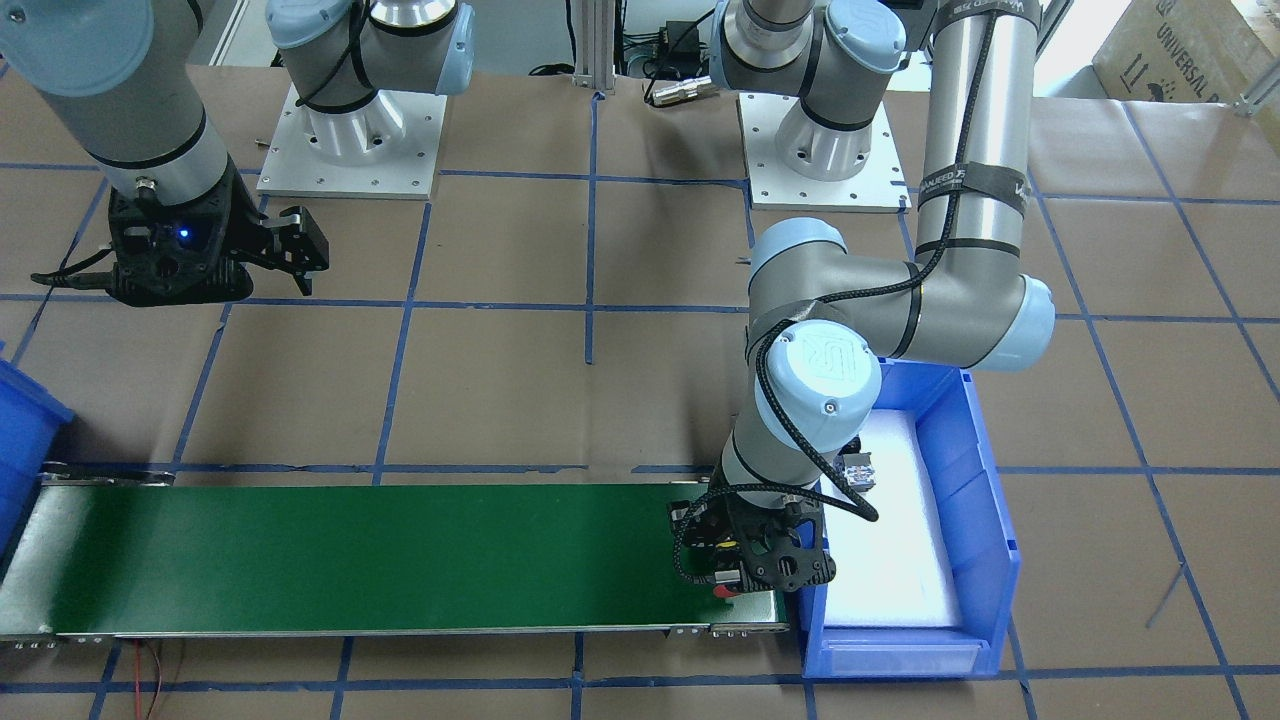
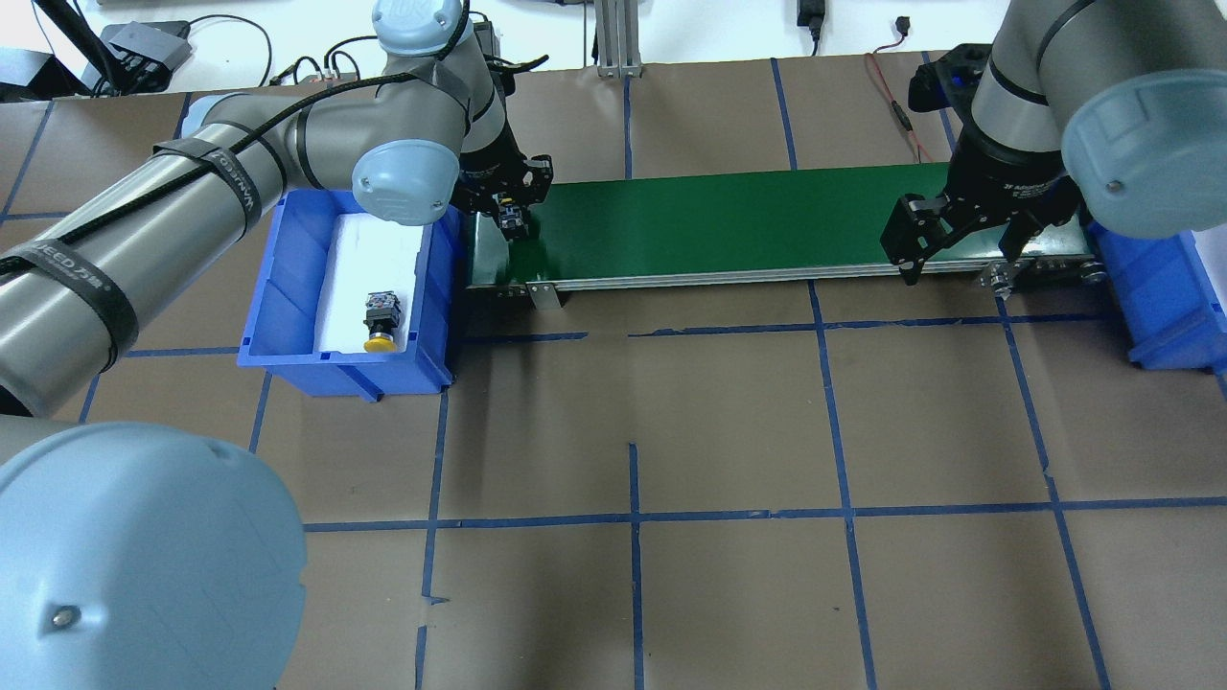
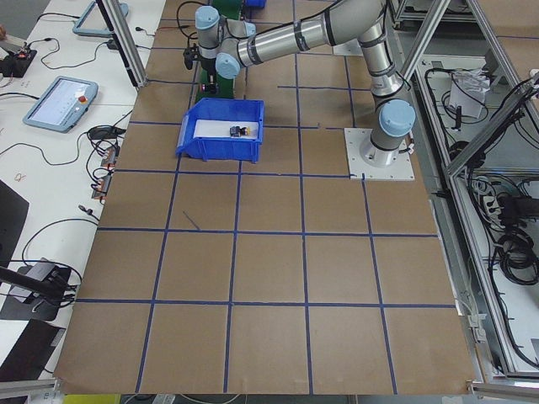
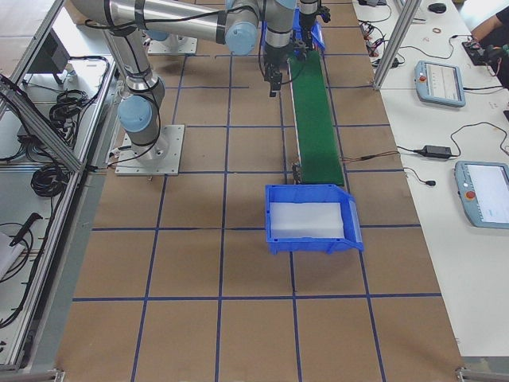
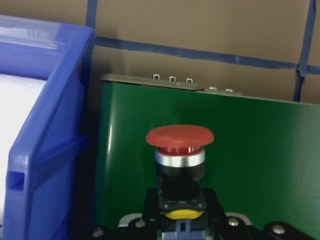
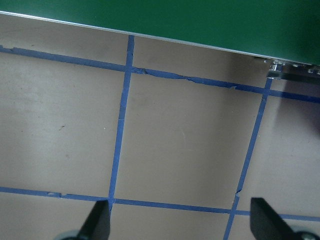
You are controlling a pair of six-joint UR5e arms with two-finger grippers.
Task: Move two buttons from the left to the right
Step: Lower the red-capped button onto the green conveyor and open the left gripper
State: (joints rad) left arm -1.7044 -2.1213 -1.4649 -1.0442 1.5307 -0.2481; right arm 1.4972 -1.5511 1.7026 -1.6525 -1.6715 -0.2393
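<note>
Brown paper-covered worktop gridded with blue tape, with a long green conveyor belt laid across its far side.

Step in hand, by the look of it: setting the red mushroom-capped push-button down on the belt's near end. Pinched by its black body between the left fingers, cap out beyond the tips, green belt right behind it. Cannot tell whether already touching the belt. Just beside those fingers, a blue plastic bin. On its white foam liner, well apart from the grip, the yellow-capped push-button, lying on its side and not yet carried.

To do it well:
- Lower straight down to gentle contact.
- Keep clear of the bin wall beside the fingers.
- Aim for the middle of the belt's width, away from the metal edge rail.
- Release only once settled, the round cap being likely to roll if dropped.
- Then spread the fingers just enough and lift straight up, without nudging the collar.

Right fingers spread wide, holding nothing and touching nothing. Hanging above bare worktop, with the belt's other end just beyond the tips and a second blue bin near them. Probably placed to collect on arrival.
</note>
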